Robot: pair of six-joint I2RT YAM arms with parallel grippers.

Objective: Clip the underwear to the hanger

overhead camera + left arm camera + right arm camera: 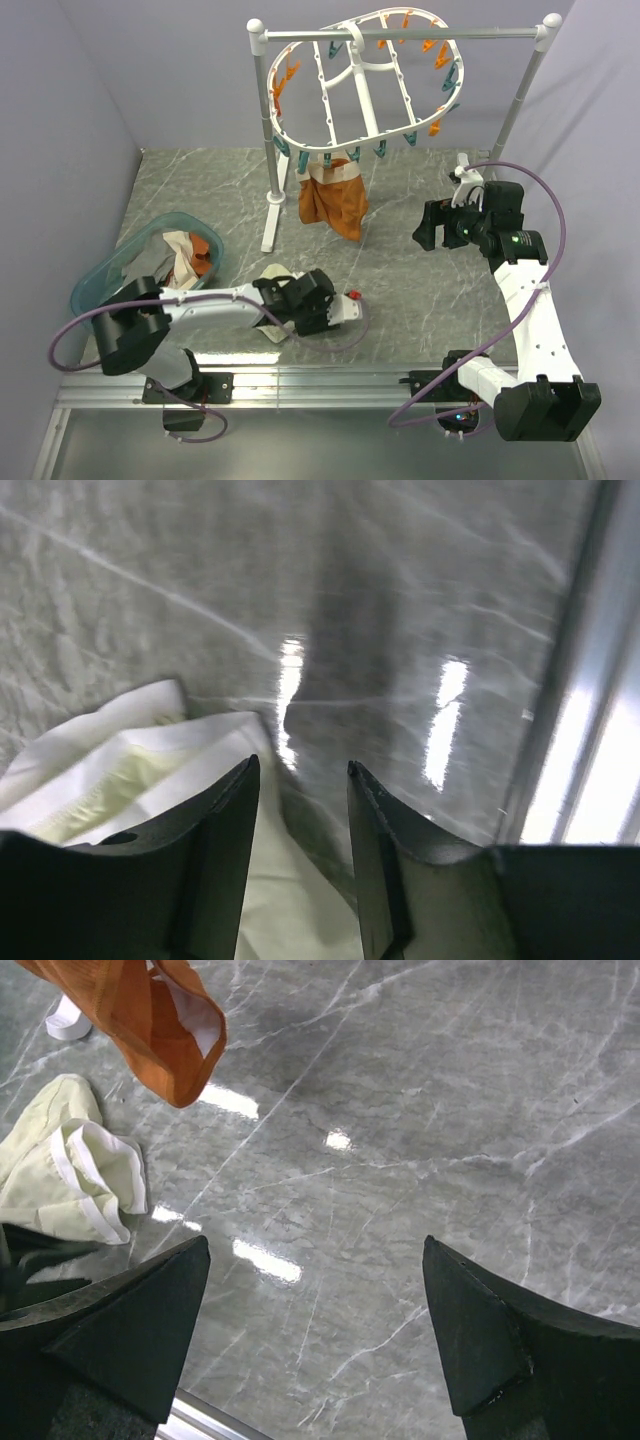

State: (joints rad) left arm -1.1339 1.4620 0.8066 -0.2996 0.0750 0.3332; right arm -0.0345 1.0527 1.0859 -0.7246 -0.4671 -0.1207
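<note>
The cream-yellow underwear (277,273) lies crumpled on the marble table near the front left. My left gripper (283,312) is low over it and open. In the left wrist view the underwear (140,770) lies under the left finger (225,830), and a fold runs between the fingers of the left gripper (300,770). The white oval hanger (360,75) with orange and teal clips hangs from the rail at the back. My right gripper (437,225) is open and empty above the table at the right. Its view (315,1250) shows the underwear (60,1175) far to the left.
An orange-brown garment (333,205) hangs clipped under the hanger's front rim and shows in the right wrist view (150,1020). The white rail stand (268,150) has its foot on the table. A teal basket (130,262) of clothes sits at the left. An aluminium rail (330,380) edges the front.
</note>
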